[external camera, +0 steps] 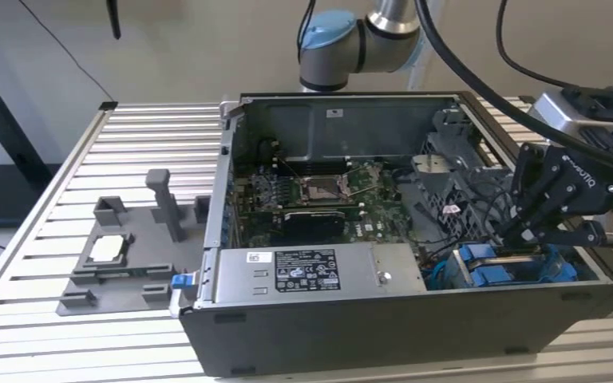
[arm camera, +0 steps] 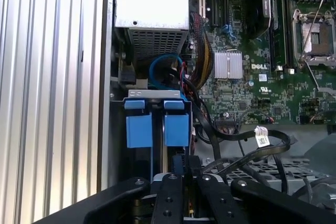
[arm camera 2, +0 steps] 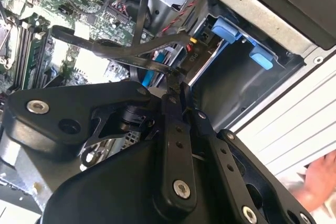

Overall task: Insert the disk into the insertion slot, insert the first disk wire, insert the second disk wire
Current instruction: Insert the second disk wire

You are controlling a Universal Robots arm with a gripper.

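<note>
The disk (external camera: 485, 273) sits on edge in the insertion slot (external camera: 564, 270) at the front corner of the open computer case, on the exterior view's right. Its blue frame tabs (arm camera: 176, 128) (arm camera 2: 227, 29) stick out of the bay. My gripper (external camera: 522, 238) hangs right over the disk's inner end, shut on the black connector of a disk wire (arm camera: 181, 162). In the second wrist view the fingertips (arm camera 2: 173, 83) are pressed together at the end of a flat black cable (arm camera 2: 121, 51) that runs back over the motherboard.
A silver labelled power-supply box (external camera: 306, 275) lies along the case front, beside the bay. The motherboard (external camera: 318, 187) and loose black cables (arm camera: 247, 139) fill the case. A grey fixture (external camera: 125, 263) stands on the slatted table (external camera: 147, 144). A person's hand (arm camera 2: 320, 174) is outside the case.
</note>
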